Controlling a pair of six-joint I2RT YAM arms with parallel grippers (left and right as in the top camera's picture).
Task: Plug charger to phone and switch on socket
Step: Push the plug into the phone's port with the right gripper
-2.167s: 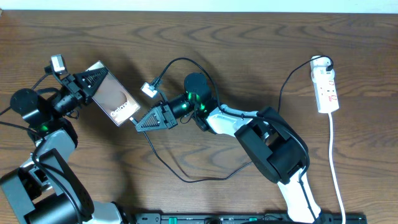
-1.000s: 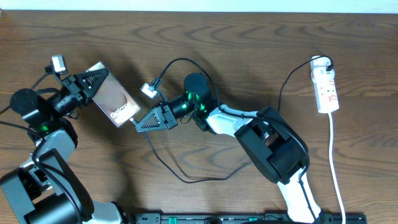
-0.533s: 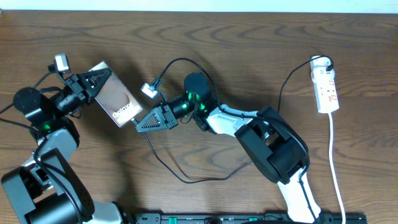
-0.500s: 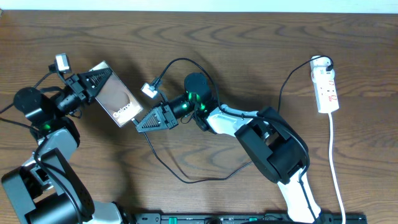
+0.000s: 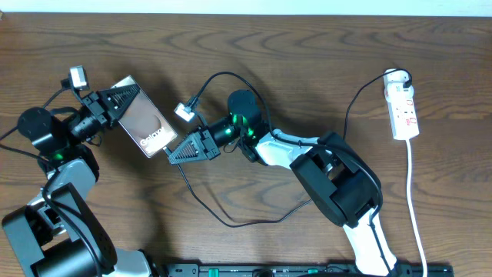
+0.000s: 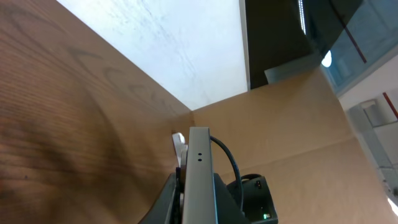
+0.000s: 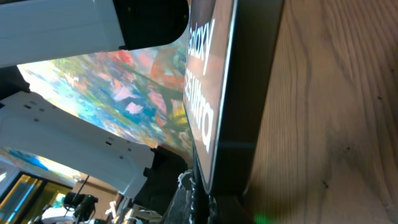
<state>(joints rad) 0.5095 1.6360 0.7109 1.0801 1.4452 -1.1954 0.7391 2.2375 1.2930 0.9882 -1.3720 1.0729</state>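
Note:
The phone (image 5: 142, 118) lies tilted at the left, with its white "Galaxy" strip at the lower right end. My left gripper (image 5: 119, 96) is shut on its upper left end. In the left wrist view the phone's edge (image 6: 199, 168) stands between the jaws. My right gripper (image 5: 172, 153) is shut at the phone's strip end, with the charger cable (image 5: 231, 221) running into it. The plug tip is hidden between the fingers. The right wrist view shows the phone (image 7: 239, 93) right above the jaws (image 7: 205, 202). The white socket (image 5: 403, 108) lies at the far right.
The charger cable loops across the table's front middle and rises to the socket's top end. A white cord (image 5: 415, 208) runs from the socket toward the front edge. A thin camera cable (image 5: 223, 75) arcs above the right arm.
The left gripper and the phone's upper end have shifted slightly up and to the right. The right gripper and the socket have not visibly moved.

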